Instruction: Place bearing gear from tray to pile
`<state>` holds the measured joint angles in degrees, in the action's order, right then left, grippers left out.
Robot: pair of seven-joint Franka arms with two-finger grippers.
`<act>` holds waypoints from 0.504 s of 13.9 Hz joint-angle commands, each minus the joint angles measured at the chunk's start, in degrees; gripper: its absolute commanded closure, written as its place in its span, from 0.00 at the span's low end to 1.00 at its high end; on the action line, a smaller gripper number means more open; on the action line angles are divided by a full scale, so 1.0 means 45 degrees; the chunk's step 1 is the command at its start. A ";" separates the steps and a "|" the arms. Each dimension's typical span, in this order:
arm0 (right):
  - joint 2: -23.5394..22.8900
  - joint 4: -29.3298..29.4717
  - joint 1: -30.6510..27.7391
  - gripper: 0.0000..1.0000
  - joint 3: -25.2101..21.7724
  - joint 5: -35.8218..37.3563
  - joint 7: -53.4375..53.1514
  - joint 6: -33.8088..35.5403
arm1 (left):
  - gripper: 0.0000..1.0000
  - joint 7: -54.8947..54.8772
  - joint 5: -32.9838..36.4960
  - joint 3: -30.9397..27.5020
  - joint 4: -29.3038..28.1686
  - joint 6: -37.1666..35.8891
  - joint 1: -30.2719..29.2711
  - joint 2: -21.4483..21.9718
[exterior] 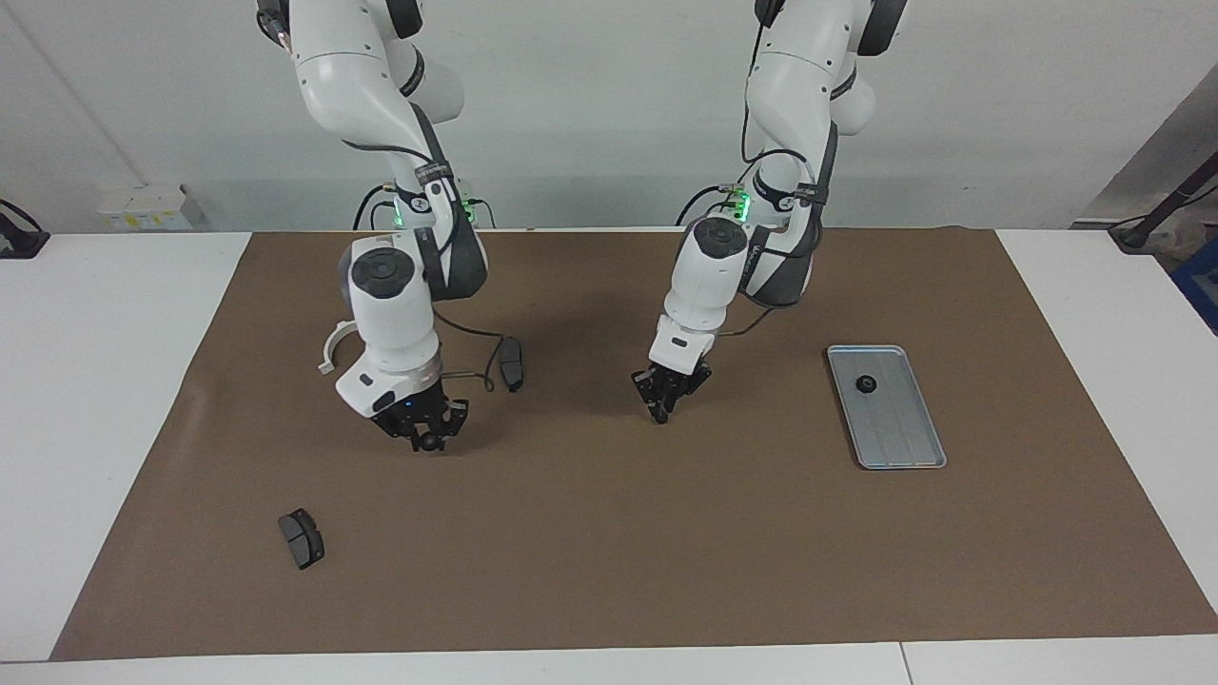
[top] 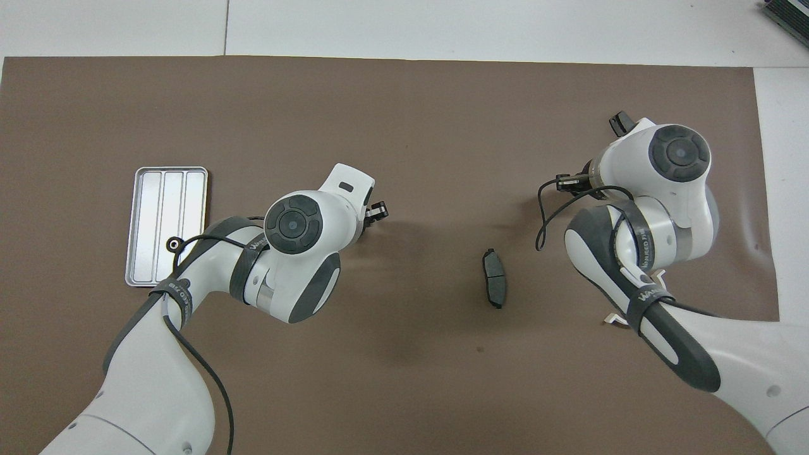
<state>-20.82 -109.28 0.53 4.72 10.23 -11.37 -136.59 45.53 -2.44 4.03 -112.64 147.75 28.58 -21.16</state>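
Observation:
The silver tray (exterior: 899, 440) lies toward the left arm's end of the mat and also shows in the overhead view (top: 152, 189). One small dark bearing gear (exterior: 866, 384) sits on it. My right gripper (exterior: 424, 436) is shut on another dark bearing gear (exterior: 430, 441), just above the mat and over the pile area. The pile is the white half-ring bracket (exterior: 330, 344), partly hidden by the right arm, and two dark brake pads (exterior: 301, 538) (exterior: 512, 362). My left gripper (exterior: 661, 407) hangs low over the middle of the mat, well apart from the tray.
The brown mat (exterior: 609, 552) covers most of the white table. In the overhead view one brake pad (top: 495, 278) lies between the two arms. The right arm hides most of the bracket there.

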 commanded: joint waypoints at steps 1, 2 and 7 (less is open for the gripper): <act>0.0447 -0.0480 -0.0798 1.00 0.0280 -0.0087 0.0455 0.0354 | 0.04 -0.0234 -0.0023 -0.0133 0.0709 -0.1011 -0.0334 0.0112; 0.0447 -0.0519 -0.1014 1.00 0.0280 -0.0280 0.0785 0.0354 | 0.04 -0.0292 -0.0004 -0.0133 0.1274 -0.1829 -0.0897 0.0113; 0.0545 -0.0929 -0.2188 1.00 0.0222 -0.1103 0.2117 0.0315 | 0.04 -0.3955 0.0152 -0.0113 0.2726 -0.4901 -0.4412 0.0619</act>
<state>-20.57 -111.18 -7.91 4.78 6.78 -3.46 -135.55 34.10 -2.19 2.91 -100.72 129.54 13.79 -19.63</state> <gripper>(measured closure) 0.643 0.040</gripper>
